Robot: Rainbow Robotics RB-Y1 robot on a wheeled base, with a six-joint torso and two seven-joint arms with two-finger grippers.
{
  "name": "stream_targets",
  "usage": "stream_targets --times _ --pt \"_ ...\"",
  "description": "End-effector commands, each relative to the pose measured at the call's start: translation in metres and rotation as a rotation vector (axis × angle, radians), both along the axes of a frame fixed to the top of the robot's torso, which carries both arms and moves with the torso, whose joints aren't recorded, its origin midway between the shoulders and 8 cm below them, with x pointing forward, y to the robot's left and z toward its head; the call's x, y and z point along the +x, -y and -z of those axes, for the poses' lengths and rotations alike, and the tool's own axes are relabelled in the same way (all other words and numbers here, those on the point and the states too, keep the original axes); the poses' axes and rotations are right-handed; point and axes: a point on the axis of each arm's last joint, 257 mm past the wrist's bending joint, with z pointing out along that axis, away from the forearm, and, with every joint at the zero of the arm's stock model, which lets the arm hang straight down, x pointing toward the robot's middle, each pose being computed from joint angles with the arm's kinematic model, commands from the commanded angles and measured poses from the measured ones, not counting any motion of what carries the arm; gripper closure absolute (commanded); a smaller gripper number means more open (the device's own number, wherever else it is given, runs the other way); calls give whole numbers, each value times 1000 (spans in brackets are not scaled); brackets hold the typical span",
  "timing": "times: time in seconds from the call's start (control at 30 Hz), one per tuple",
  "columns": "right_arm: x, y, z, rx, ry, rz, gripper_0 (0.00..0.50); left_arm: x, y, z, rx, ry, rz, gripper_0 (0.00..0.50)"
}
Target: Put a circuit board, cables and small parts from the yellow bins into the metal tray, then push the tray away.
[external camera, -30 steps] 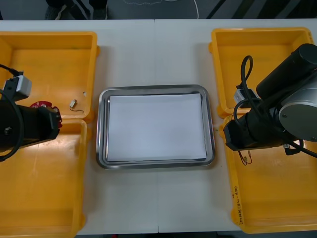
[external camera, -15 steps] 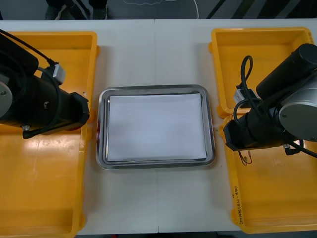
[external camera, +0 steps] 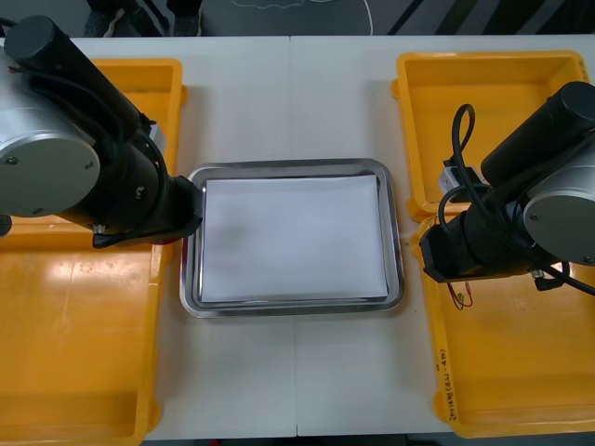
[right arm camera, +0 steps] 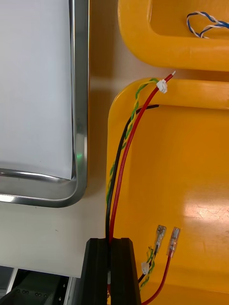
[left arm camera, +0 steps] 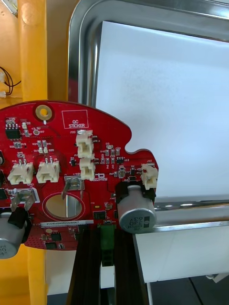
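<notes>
My left gripper [left arm camera: 102, 234] is shut on the lower edge of a round red circuit board [left arm camera: 71, 162]. The board hangs above the left rim of the metal tray [left arm camera: 82, 57], which is white inside. In the front view the left arm [external camera: 139, 190] covers the gap between the left yellow bins and the tray [external camera: 288, 168]. My right gripper [right arm camera: 109, 244] is shut on a bundle of red, black and yellow-green cables [right arm camera: 125, 143]. The bundle trails over the corner of the right near bin [right arm camera: 191, 157], beside the tray's right rim [right arm camera: 80, 95].
A twisted blue and white cable [right arm camera: 205, 23] lies in the right far bin [external camera: 483, 67]. The bundle's loose terminal ends [right arm camera: 167, 240] hang above the right near bin's floor. The left near bin [external camera: 74, 353] sits below the left arm. A thin cable end [left arm camera: 5, 83] shows in the left far bin.
The left arm has swung right from the left far bin to the tray's left rim, carrying the circuit board. The right arm has not moved.
</notes>
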Motion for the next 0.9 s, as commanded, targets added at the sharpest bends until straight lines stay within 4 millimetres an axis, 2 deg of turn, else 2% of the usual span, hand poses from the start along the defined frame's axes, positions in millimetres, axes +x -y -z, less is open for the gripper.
stream_targets --times 0.03,0.3,0.9 --pt "4 -8 -13 1 46 -24 500 5 25 -5 2 33 39 500" --pt "4 -9 -14 3 46 -24 500 3 52 8 10 30 73 500" --pt "4 -8 -15 3 48 -26 500 -13 81 66 117 -90 145 500"
